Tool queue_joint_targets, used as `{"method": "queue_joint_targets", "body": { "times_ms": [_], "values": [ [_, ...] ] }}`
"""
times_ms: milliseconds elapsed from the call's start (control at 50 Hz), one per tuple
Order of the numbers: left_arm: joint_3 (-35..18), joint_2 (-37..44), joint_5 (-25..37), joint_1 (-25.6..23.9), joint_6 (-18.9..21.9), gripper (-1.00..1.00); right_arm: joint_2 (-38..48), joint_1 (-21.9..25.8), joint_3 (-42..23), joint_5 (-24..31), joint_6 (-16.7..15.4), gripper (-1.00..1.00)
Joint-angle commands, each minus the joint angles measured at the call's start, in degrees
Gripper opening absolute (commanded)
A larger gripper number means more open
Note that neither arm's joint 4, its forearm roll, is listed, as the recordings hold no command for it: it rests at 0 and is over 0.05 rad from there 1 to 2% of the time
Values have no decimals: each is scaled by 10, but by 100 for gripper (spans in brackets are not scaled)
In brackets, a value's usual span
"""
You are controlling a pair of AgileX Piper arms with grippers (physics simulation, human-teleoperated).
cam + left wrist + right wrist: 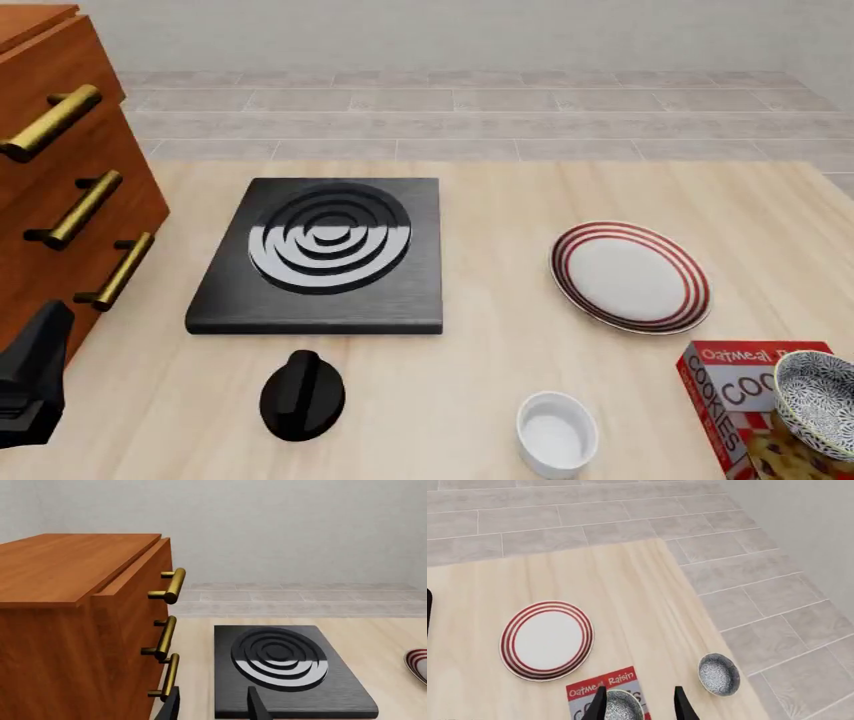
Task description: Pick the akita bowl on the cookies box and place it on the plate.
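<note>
**Ana:** So, where do the right fingers (598, 705) stand?

**Ben:** Spread wide, holding nothing. The wrist view looks down between them onto the speckled bowl (624, 707), and they seem to hang well above it. The left fingers (259, 707) are parted too, off by the black burner (279, 657) and the wooden drawers (67, 605), far from the job.

**Ana:** And the bowl itself?

**Ben:** Upright on the red cookie box (602, 682), toward the box's right side, at the near right corner of the surface (627, 605). The plate (547, 639) lies just beyond the box, bare and flat. Mind the twin bowl (718, 674) sitting on the surface beside the box; that one is not ours.

**Ana:** How would it handle?

**Ben:** Stiff and light, I'd judge, probably glazed and slippery, with a thin curved wall. I would pinch the rim, one finger inside and one outside, since the full width looks too broad to span safely.

**Ana:** Risks?

**Ben:** It may tilt in a one-sided pinch, or the carton may shift if nudged. Lift straight up first.
</note>
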Motion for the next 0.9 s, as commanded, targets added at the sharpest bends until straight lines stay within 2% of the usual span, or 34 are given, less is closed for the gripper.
{"method": "queue_joint_targets", "body": {
  "times_ms": [20,100,200,220,260,600,900],
  "values": [
    [0,0,0,0,0,100,0,-14,46,-19,5,100],
    [0,0,0,0,0,100,-3,-18,62,-24,8,100],
    [0,0,0,0,0,100,-6,-26,79,-33,-5,100],
    [0,0,0,0,0,100,-7,-38,87,-41,-36,100],
    [0,0,0,0,0,100,-4,-33,87,-38,-4,100],
    [0,0,0,0,0,100,2,-60,126,-64,-16,100],
    [0,0,0,0,0,100,1,-59,198,-106,2,100]
  ]
}}
